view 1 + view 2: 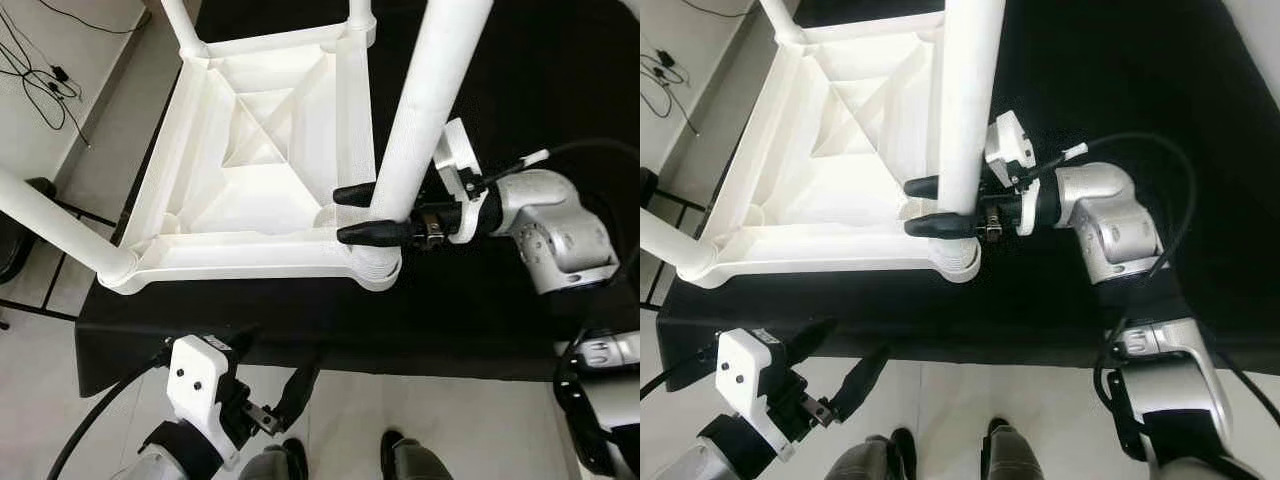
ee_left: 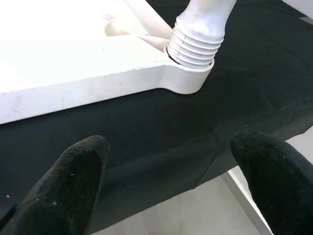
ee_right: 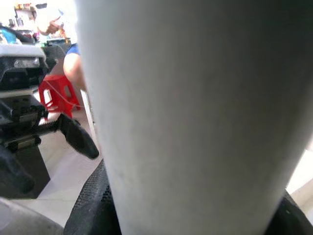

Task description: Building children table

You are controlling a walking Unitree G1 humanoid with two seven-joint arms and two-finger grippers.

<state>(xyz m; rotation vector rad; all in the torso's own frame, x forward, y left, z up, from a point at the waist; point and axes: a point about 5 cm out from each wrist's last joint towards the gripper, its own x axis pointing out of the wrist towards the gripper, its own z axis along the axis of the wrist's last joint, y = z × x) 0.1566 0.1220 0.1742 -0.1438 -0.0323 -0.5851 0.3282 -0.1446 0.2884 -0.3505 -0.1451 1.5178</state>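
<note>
The white children's table [image 1: 260,170] lies upside down on the black-covered counter [image 1: 520,330], filling the upper left of the frame. The right hand [image 1: 360,214] is clamped on the leg [image 1: 425,100] standing in the near-right corner socket. The left hand [image 1: 275,385] hovers at the lower left, just off the counter's front edge, its fingers [image 2: 73,181] apart.

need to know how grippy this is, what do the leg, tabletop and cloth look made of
Leg: looks like smooth matte white plastic, with moulded thread ridges at its base. Tabletop: probably the same white plastic, ribbed underneath. Cloth: black matte fabric, apparently; it creases and drapes over the edge.
</note>
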